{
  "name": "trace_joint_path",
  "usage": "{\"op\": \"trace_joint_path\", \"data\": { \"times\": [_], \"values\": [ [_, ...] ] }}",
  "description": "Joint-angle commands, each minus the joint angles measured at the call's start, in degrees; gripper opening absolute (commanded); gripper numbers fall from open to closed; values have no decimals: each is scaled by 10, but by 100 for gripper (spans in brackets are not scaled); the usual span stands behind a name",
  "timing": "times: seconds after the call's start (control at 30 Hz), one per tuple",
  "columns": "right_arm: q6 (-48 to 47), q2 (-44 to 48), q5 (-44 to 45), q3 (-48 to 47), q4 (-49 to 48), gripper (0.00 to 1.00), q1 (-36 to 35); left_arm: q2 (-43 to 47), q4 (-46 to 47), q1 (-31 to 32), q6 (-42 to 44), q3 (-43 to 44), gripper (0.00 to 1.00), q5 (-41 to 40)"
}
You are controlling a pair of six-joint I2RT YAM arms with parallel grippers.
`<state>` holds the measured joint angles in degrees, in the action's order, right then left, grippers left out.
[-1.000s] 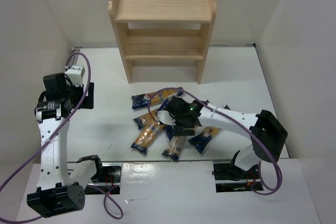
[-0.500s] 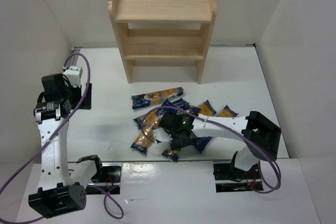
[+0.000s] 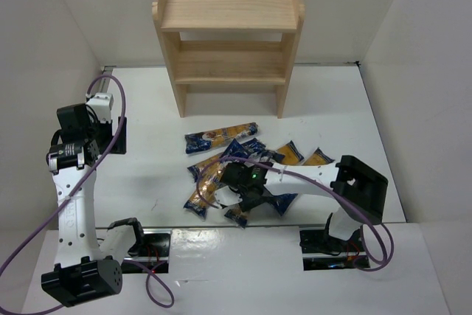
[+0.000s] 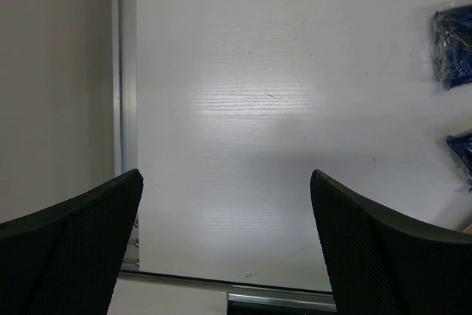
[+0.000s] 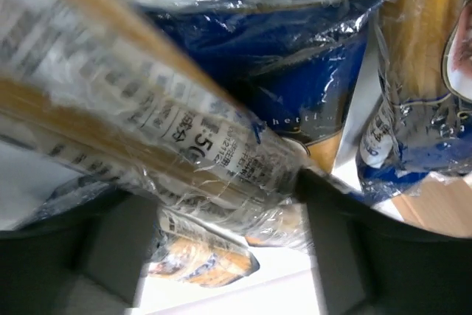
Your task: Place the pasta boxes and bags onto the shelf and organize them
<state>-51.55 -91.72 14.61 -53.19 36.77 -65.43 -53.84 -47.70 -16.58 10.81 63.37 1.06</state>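
Right claw (image 3: 237, 195) low in pasta packs (image 3: 221, 136), grip unclear, left claw (image 4: 225, 245) wide over table (image 4: 243, 108)

Your right gripper (image 3: 234, 195) has moved toward the table's near edge, lowering onto the heap of pasta packs (image 3: 221, 179).

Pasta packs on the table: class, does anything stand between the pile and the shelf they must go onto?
Nothing visible does. Bare white table separates the pasta packs from the shelf, whose tiers look empty. The right gripper sits low over the pile's near side.
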Motion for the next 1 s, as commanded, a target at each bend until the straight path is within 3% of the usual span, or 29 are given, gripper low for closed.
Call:
{"op": "trace_joint_path", "data": {
  "times": [0.0, 0.03, 0.07, 0.2, 0.57, 0.77, 0.97],
  "values": [
    [-7, -32, -34, -8, -41, 72, -8, 3, 14, -4, 12, -1, 100, -6],
    [-7, -37, -34, -14, -48, 60, -8, 3, 19, -4, 12, -1, 100, -6],
    [-1, -42, -34, -14, -54, 37, -8, 3, 19, -4, 12, -1, 100, -11],
    [33, -43, -48, -56, -41, 3, 6, -2, 19, -4, 12, -1, 100, -11],
    [186, 4, -190, -255, 97, 0, 147, -2, 19, -4, 12, 16, 100, -1],
    [263, 10, -271, -247, 130, 0, 266, -2, 19, -4, 12, 11, 100, -1],
    [299, -16, -276, -190, 136, 0, 287, -2, 19, -4, 12, 10, 100, -1]
  ]
}}
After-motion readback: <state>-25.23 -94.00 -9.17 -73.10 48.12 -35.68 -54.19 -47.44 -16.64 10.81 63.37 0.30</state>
